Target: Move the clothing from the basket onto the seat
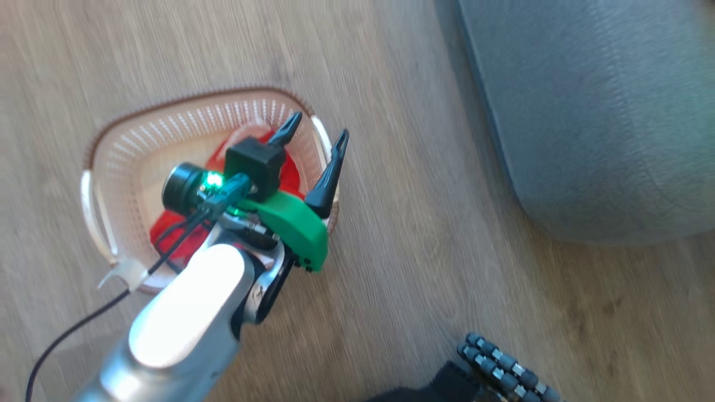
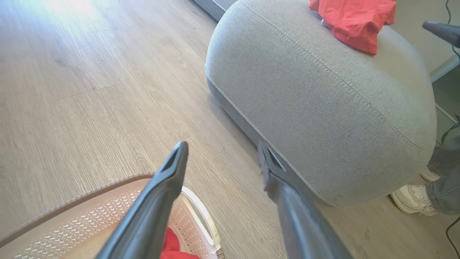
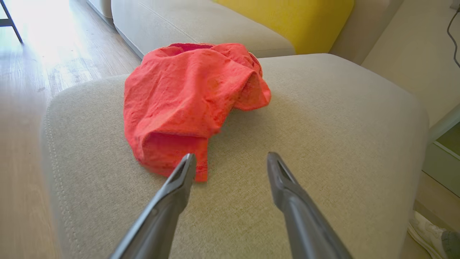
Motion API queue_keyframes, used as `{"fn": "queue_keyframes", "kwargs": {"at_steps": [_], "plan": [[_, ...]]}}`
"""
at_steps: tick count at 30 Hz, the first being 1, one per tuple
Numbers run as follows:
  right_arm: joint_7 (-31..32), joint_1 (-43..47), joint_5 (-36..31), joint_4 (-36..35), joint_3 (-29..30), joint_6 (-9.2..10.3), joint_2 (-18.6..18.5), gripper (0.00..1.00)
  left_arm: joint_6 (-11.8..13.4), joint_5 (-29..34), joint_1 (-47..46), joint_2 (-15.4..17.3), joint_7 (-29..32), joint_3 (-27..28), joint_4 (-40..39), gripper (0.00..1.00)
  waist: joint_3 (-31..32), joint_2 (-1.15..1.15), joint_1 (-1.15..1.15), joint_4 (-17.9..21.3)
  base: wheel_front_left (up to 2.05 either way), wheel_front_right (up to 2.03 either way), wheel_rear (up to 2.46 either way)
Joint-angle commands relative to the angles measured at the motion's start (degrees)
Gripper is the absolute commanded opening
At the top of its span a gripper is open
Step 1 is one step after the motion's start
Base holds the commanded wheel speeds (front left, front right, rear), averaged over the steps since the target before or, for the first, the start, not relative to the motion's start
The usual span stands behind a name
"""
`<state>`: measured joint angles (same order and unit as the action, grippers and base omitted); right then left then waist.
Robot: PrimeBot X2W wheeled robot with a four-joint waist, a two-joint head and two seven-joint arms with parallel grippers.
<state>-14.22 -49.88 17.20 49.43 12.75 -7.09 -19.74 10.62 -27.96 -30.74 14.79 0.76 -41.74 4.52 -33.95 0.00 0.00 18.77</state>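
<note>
Seen from the head, the left gripper (image 1: 315,135) hangs over the right end of the basket (image 1: 167,109) with its two fingers spread wide and empty. One tip stands above the basket's inside, and the other is just past the rim, over the wooden floor (image 1: 419,279). Under the wrist, red clothing (image 1: 287,176) lies in the basket. The grey seat (image 1: 586,111) is well off to the right of the fingers.

The right wrist view adds the right gripper (image 3: 230,158), poised above the seat's top with its fingers parted and nothing between them. A crumpled red garment (image 3: 187,104) lies on the cushion just ahead. The left-hand fingertip in that view sits at the garment's near hem, though contact cannot be told. The other tip is over bare fabric. A yellow cushion (image 3: 287,18) stands beyond the garment.

The left wrist view ties the two together. The basket's rim and a scrap of red sit beneath the left-hand finger. The seat's rounded, stitched corner is just past the right-hand finger, with the garment on top far beyond both tips. One dark finger of the right gripper pokes in near the garment. At the seat's foot are a person's pale shoe (image 2: 409,198) and grey trouser leg (image 2: 445,180).
</note>
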Motion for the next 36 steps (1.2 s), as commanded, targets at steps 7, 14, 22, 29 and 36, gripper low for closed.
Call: {"fn": "queue_keyframes", "kwargs": {"at_steps": [7,14,22,29,36], "plan": [[1.7,12.7,0.9,-18.2,-3.1,-0.40,-0.6,1.00,0.8,-2.7,3.6,-0.2,-4.3,3.6,0.3,1.00,9.0,0.00,0.00,-3.8,0.00,0.00,0.00],[6.4,21.8,-2.4,-33.9,-2.0,-0.40,2.8,1.00,1.2,-5.2,6.3,1.3,-8.0,7.2,3.1,1.00,14.6,0.00,0.00,-9.4,0.00,0.00,0.00],[8.5,32.4,-7.5,-44.0,-2.7,-0.40,8.4,1.00,0.6,-7.4,8.4,3.9,-12.1,11.3,9.4,1.00,19.9,0.00,0.00,-14.1,0.00,0.00,0.00],[6.8,40.2,-11.2,-46.9,-5.3,-0.40,11.4,1.00,-0.8,-8.4,10.7,5.0,-14.9,14.2,14.6,1.00,23.8,0.00,0.00,-17.1,0.00,0.00,0.00],[2.8,45.1,-13.5,-44.7,-6.3,-0.40,13.0,1.00,-3.6,-5.1,13.3,5.0,-15.7,17.0,17.1,1.00,26.0,0.00,0.00,-18.9,0.00,0.00,0.00]]}}
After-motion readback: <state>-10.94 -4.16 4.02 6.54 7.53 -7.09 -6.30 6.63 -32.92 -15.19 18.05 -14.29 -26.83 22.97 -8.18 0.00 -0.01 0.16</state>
